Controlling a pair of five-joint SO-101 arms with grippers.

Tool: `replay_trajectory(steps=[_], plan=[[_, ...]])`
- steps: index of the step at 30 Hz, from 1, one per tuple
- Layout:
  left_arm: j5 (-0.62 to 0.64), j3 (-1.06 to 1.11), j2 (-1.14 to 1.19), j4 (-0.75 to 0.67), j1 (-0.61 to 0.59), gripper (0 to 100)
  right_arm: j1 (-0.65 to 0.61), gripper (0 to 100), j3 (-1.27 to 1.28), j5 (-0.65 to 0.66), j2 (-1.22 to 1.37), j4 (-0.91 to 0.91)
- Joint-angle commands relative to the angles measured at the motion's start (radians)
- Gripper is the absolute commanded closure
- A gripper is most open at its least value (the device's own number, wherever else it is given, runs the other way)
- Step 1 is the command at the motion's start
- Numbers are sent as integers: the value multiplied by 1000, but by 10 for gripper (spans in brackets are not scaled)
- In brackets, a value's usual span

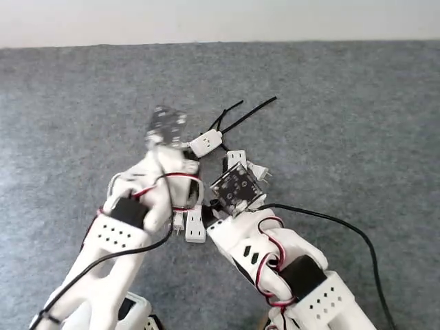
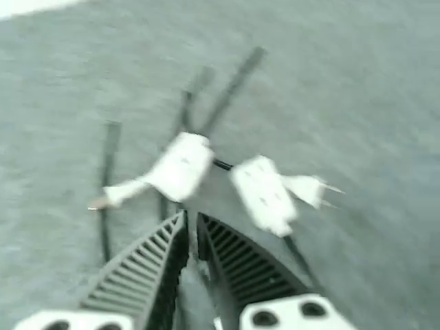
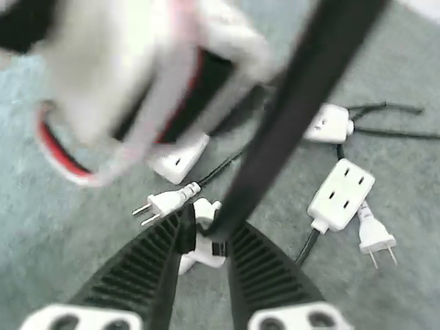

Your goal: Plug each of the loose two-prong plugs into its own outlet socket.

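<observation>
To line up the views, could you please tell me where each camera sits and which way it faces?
High: fixed above, looking down on the table; left arm and right arm show.
Left wrist: on the left arm, facing past its pincer at two outlets.
Right wrist: on the right arm, past its pincer, same outlets.

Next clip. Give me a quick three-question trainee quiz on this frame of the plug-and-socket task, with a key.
1. True or false: in the right wrist view, the plug lying beside the two-outlet socket is already inserted.
2. What surface does everything lie on? A) bare wood B) grey carpet C) a metal tray
3. In the right wrist view, how many plugs show bare prongs?
Key: 1 false, its prongs are bare; 2 B; 3 two, that one and a second plug nearer the end effector.
</observation>
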Motion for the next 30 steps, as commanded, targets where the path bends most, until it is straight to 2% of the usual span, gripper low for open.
replay_trajectory(steps=[1, 6, 10, 13, 20, 30], plan=[[31, 193, -80, -336, -120, 978, 19, 991, 3, -60, -12, -85], [69, 515, -164, -773, -249, 978, 22, 991, 0, -89, -12, -96], [71, 685, -209, -982, -315, 978, 24, 991, -32, -114, 5, -111], [74, 676, -219, -941, -368, 978, 25, 991, -117, -118, 114, -68], [74, 679, -215, -936, -368, 978, 62, 991, -238, -181, 374, -53], [74, 679, -215, -934, -368, 978, 58, 991, -210, -316, 493, -245]])
